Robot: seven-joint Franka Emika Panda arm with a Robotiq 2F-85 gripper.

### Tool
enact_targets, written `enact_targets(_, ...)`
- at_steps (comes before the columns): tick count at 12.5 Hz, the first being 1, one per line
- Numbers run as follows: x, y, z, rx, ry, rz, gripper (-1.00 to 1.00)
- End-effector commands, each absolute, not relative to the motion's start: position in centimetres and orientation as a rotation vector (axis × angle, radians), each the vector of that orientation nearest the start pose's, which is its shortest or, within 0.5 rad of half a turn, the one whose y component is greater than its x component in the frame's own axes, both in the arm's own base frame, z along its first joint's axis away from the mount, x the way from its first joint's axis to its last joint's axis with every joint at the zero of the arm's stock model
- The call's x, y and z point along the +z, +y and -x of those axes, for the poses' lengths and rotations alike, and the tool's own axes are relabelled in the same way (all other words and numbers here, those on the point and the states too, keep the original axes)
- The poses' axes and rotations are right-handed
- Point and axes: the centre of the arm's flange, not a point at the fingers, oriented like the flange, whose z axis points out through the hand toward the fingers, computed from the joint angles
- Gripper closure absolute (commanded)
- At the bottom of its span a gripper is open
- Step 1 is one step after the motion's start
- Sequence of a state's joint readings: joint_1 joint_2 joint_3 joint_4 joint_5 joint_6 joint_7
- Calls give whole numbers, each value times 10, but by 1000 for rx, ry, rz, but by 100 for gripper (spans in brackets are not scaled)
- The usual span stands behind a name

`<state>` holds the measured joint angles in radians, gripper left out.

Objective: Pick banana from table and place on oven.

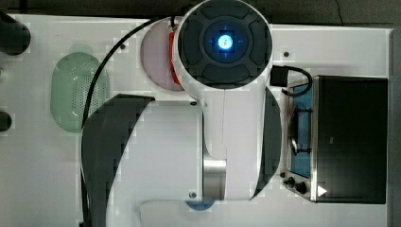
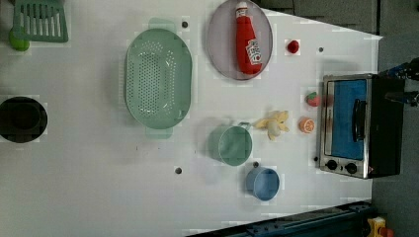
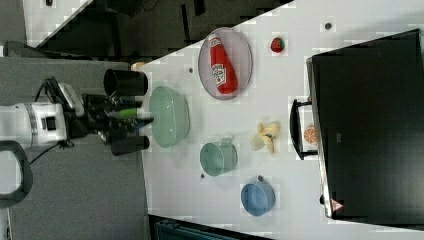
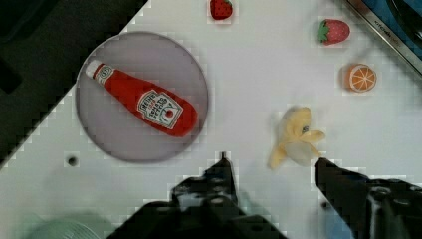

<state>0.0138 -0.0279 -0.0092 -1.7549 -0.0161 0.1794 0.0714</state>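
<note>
Pale-yellow, the banana (image 4: 297, 138) lay on the table (image 4: 249, 74) at about one o'clock from the empty, spread-fingered gripper (image 4: 271, 169) in the wrist view, long axis running seven to one.

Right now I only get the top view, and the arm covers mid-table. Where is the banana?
Observer: In the left view the banana lies on the table, between the green cup and the oven.
Operator: Anything between it and the oven?
Observer: Yes, an orange slice, close to the oven door and apart from the banana.
Operator: Jaws?
Observer: The wrist view shows the gripper with jaws open, holding nothing.
</note>
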Motion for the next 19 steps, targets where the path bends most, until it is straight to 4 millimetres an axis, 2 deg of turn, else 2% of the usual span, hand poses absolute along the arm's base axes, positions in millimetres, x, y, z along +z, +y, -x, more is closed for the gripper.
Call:
enact_targets(1,641,-22,-426,-36,1409,2807,-60)
enact_targets(3,641,-21,-427,-36,1408,2808,-100)
enact_targets(6,632,-21,-429,-9,1411,2815,-100)
enact_targets(8,606,-21,-439,47,1417,2831,-100)
enact_targets(10,567,-20,-455,90,1419,2844,-100)
enact_targets(14,474,-20,-484,151,1422,2861,-100)
enact_targets(16,429,-21,-492,146,1422,2860,-100)
enact_targets(19,364,-21,-494,125,1418,2856,-100)
